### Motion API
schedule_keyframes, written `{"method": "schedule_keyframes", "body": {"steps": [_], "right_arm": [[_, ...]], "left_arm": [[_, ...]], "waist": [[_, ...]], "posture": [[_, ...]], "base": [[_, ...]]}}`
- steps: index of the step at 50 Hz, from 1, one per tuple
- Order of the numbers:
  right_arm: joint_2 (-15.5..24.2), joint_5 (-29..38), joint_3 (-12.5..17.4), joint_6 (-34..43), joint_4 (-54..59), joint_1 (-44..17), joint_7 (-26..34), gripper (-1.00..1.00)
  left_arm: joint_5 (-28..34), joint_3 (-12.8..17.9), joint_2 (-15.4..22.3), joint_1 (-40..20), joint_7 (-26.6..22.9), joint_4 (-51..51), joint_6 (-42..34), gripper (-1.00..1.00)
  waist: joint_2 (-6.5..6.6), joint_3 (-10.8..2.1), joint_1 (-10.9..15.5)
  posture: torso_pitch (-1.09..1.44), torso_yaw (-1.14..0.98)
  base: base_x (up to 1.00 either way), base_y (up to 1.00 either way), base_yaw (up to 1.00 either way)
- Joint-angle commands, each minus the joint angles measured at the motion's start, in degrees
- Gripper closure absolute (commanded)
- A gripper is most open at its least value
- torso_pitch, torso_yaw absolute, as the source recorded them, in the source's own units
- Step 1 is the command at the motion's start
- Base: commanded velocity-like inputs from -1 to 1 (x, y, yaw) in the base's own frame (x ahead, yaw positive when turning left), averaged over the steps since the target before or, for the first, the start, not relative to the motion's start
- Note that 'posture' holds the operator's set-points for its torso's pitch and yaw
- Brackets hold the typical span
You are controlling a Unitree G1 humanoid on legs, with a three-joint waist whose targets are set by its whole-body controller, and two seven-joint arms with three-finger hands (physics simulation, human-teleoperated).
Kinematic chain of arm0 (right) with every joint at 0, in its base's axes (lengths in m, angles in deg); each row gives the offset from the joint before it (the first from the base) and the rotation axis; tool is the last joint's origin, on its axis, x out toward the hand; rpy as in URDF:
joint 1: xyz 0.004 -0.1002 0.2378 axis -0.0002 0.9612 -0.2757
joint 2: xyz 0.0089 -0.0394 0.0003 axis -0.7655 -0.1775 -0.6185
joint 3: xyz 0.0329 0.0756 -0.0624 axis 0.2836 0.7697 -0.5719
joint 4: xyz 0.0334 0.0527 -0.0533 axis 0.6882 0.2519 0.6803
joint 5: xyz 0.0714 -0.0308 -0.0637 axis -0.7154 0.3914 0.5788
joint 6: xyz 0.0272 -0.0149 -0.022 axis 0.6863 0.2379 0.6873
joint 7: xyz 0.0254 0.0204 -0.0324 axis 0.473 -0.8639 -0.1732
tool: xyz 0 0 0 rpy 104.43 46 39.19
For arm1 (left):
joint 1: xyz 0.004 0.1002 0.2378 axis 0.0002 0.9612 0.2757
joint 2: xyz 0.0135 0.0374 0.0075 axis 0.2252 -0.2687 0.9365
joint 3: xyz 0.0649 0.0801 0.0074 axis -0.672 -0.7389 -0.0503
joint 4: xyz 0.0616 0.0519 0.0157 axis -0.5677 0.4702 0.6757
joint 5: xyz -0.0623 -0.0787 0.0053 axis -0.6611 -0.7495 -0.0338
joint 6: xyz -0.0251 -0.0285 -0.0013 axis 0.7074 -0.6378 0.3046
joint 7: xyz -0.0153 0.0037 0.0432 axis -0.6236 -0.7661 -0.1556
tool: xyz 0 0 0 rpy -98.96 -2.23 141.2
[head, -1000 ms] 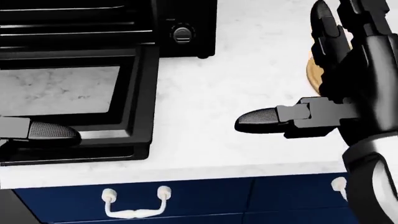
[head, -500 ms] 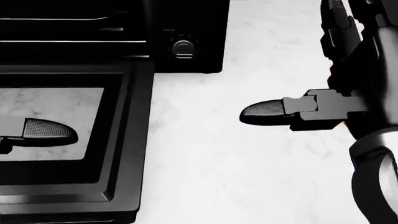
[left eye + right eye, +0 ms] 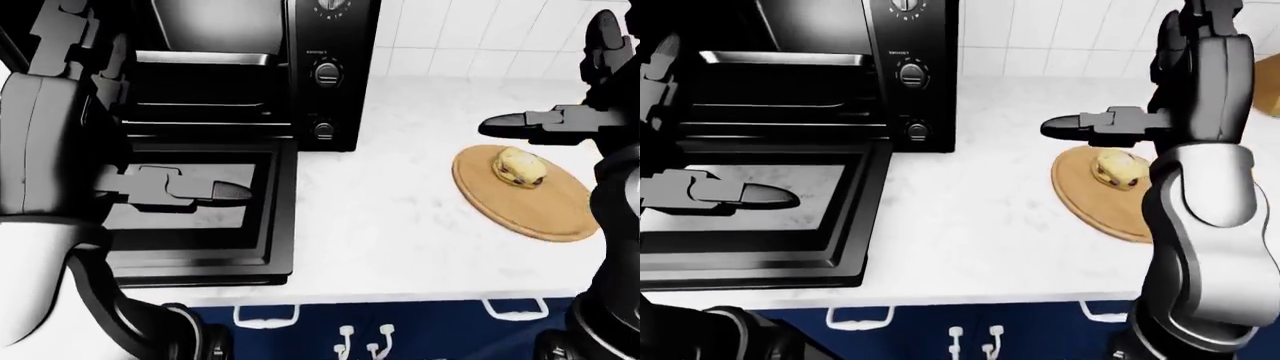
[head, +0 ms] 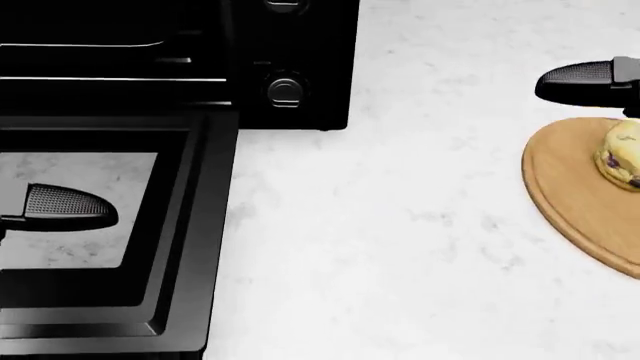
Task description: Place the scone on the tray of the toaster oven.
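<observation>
On the round wooden board (image 3: 527,196) at the right of the left-eye view the scone (image 3: 519,166) is now showing — uncovered since a moment ago. Above it the right hand (image 3: 560,112) is hovering, fingers spread wide, gripping nothing — the pick-up is looking imminent, with the toaster oven (image 3: 250,67) standing open.

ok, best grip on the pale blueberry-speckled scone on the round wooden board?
Probably from above with the right hand, fingers closing across the domed flanks of the scone. It sits low and alone on the flat round wooden board, so a sideways approach would likely scrape the board.
</observation>
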Motion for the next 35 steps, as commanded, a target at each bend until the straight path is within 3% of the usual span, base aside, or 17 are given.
{"method": "schedule_keyframes", "body": {"steps": [1,5,18,25,35], "right_arm": [[2.02,2.65,1.01,-3.5,2.16,-1.06,1.72,-1.0],[4.46,7.15,-0.02,-8.25,8.87,-1.77,3.66,-1.0],[6.43,17.18,-2.87,-16.46,33.52,-9.79,6.27,-1.0],[8.56,22.59,-3.19,-17.39,37.1,-10.05,6.99,-1.0],[8.18,25.79,-3.27,-19.53,43.48,-11.63,6.66,-1.0]], "left_arm": [[-0.88,-0.16,1.37,-2.27,0.55,-0.47,-0.35,-1.0],[-1.56,-0.25,2.68,-2.72,0.74,-0.47,-1.21,-1.0],[-1.92,0.75,1.22,-0.9,0.94,-0.47,1.25,-1.0],[-1.29,1.5,0.48,-0.72,0.06,-0.47,2.06,-1.0],[-0.28,1.86,0.16,-0.83,-1.02,-0.47,2.45,-1.0]], "waist": [[-0.01,-1.03,0.02],[-0.13,-0.94,-0.11],[-0.03,-1.47,-0.28],[-0.19,-1.62,-0.02],[-0.39,-1.8,0.04]], "posture": [[0.0,0.0],[0.0,0.0],[0.0,0.0],[0.0,0.0],[0.0,0.0]], "base": [[0.0,0.0,0.0],[0.0,0.0,0.0],[0.0,0.0,0.0],[0.0,0.0,0.0],[0.0,0.0,0.0]]}}
